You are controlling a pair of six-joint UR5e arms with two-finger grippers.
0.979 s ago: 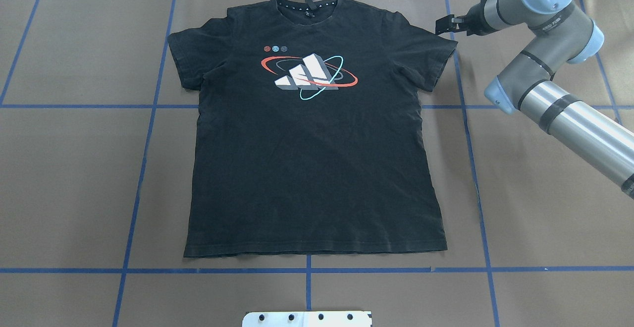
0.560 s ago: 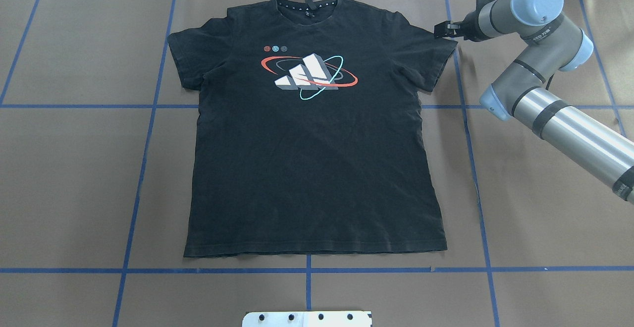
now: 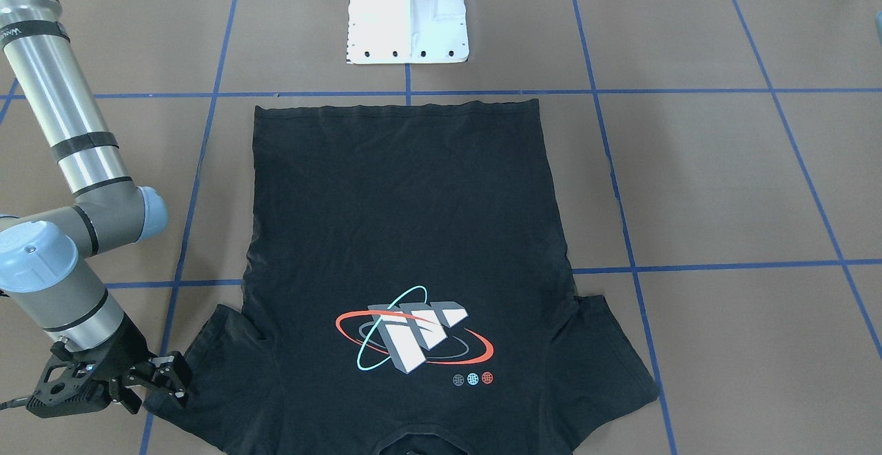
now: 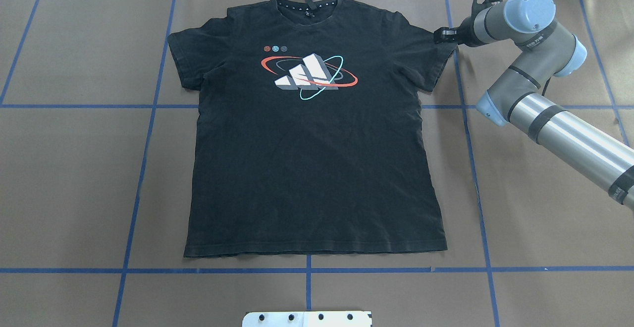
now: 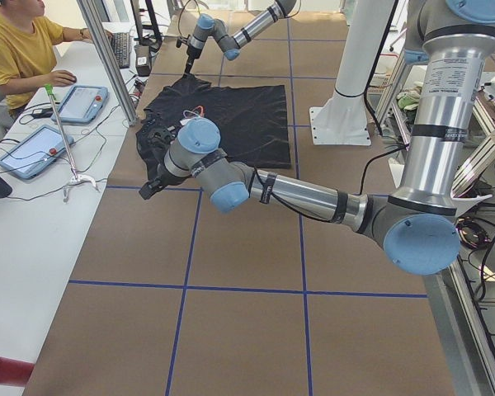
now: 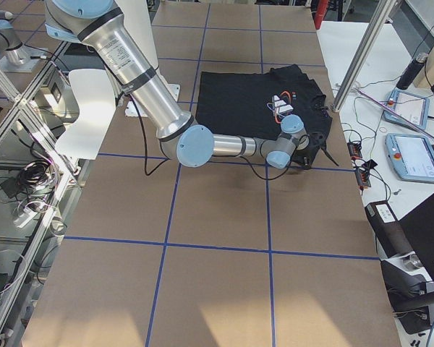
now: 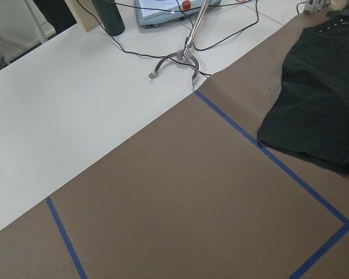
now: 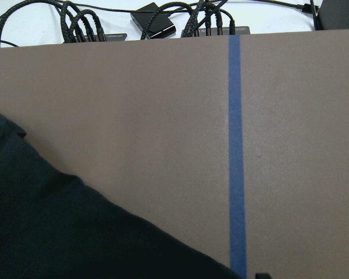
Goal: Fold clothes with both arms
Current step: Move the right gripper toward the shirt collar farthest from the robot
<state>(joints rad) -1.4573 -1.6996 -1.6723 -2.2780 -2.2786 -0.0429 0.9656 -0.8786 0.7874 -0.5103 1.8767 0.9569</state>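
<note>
One black T-shirt [image 4: 312, 168] lies flat, print up, on the tabletop [image 4: 545, 193]. The right end effector [image 4: 440, 36], jaws mostly open and closing, sits at its sleeve [image 4: 436, 59] (probably to pinch it for folding). The left end effector [image 5: 148, 188] is empty, held above the table; I cannot tell whether it is open or closed.

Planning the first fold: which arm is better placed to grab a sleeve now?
Right. Its pincer sits at the T-shirt's sleeve edge. The left arm is outside the overhead view, and its wrist camera shows the other sleeve some way off.

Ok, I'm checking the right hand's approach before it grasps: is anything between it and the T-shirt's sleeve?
Nothing visible does. The right hand is at the outer edge of the sleeve of the T-shirt, with only brown table paper beside them.
</note>
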